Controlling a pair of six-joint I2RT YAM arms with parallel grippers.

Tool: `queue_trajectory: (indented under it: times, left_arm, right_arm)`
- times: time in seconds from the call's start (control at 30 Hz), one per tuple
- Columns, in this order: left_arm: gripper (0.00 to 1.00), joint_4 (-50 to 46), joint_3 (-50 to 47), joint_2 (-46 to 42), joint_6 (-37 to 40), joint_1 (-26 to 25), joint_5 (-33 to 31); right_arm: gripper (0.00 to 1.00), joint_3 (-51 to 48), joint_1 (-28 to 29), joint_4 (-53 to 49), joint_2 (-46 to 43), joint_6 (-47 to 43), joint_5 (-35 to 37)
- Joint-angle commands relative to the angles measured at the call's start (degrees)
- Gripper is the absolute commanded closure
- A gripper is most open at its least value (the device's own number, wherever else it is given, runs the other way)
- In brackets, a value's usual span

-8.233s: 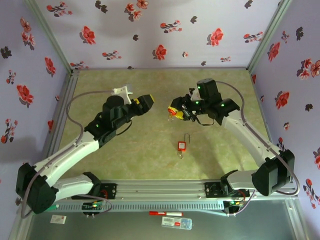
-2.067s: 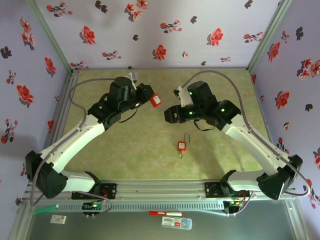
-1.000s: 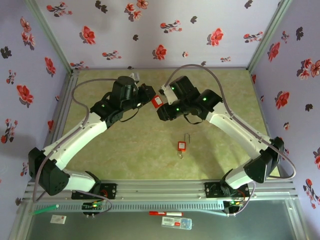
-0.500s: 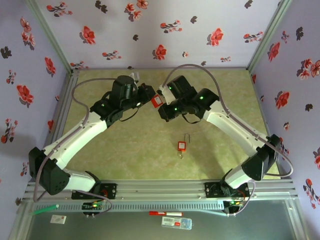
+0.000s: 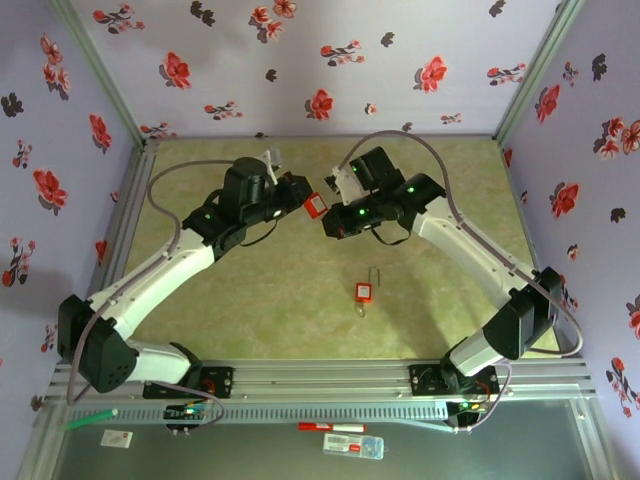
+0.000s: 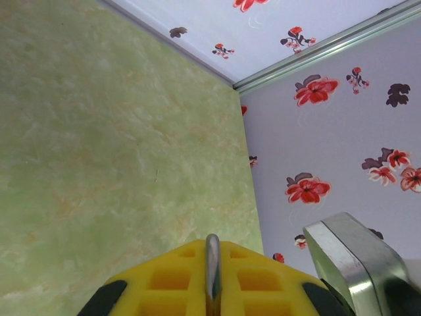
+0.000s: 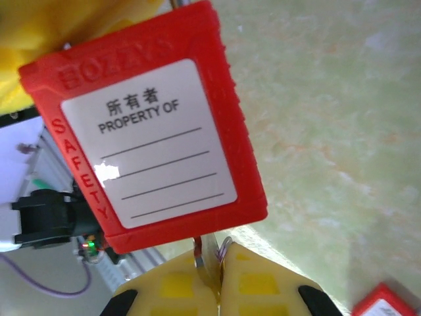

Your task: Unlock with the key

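Two padlocks are in view. One red padlock [image 5: 315,205] is held off the table just above the centre of the overhead view. A second padlock [image 5: 364,292] lies on the table [image 5: 250,310] below centre, well apart from both arms.

Left gripper [image 5: 293,192]: closed on the held padlock's shackle [image 6: 212,260], which is pinched between its yellow pads.

Right gripper [image 5: 333,218]: closed on the key [image 7: 209,253]. The key's metal meets the underside of the lock body at the lower centre of the right wrist view. It has entered the keyway.

Judgement: the step in hand is the turn. The key should be kept in line with the lock body while twisting. The left grip needs to stay firm, because a lock held only by its shackle may swing.

Clearance: the two wrists sit close together, so any rotation should be small. Open table lies toward the bottom of the frame, and the back wall is near at the top.
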Motion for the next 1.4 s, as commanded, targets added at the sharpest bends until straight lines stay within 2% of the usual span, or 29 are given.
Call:
queue_trajectory:
  times: [0.0, 0.13, 0.23, 0.4, 0.47, 0.67, 0.87, 1.1, 1.37]
  left_arm:
    - [1.00, 4.6, -1.1, -2.4, 1.5, -0.5, 5.9]
    - [1.00, 7.4, -2.3, -3.1, 2.3, -0.3, 7.0]
    - [1.00, 8.5, -2.9, -3.4, 2.5, -0.1, 7.7]
    - [1.00, 8.3, -3.3, -3.6, 3.1, 0.3, 8.0]
    - [1.00, 7.7, -3.4, -3.5, 3.3, 0.4, 8.0]
    - [1.00, 6.9, -3.2, -3.2, 3.7, 0.7, 8.0]
    - [1.00, 6.5, -2.6, -2.5, 3.9, 0.7, 7.9]
    - [1.00, 7.0, -3.3, -1.3, 3.0, 0.7, 7.6]
    - [1.00, -5.1, -2.3, 2.0, 7.7, 0.7, 4.8]
  right_arm:
    - [1.00, -1.8, -1.5, 9.3, -2.2, 3.7, -10.4]
    - [0.97, -5.2, -3.7, 15.2, -3.4, 9.3, -18.1]
    - [0.87, -5.8, -4.9, 15.6, -3.8, 11.2, -20.2]
    - [0.61, -7.1, -7.2, 14.1, -5.9, 12.3, -20.9]
    - [0.58, -7.3, -8.1, 13.0, -6.9, 11.9, -20.7]
    - [0.47, -5.1, -8.5, 3.7, -8.3, 6.2, -15.8]
    - [0.35, -5.8, -7.5, 5.9, -8.4, 5.8, -14.1]
    - [0.35, -5.3, -7.9, 5.2, -4.2, 7.0, -8.6]
    - [0.25, -8.2, -10.7, 5.1, -7.9, 6.8, -1.0]
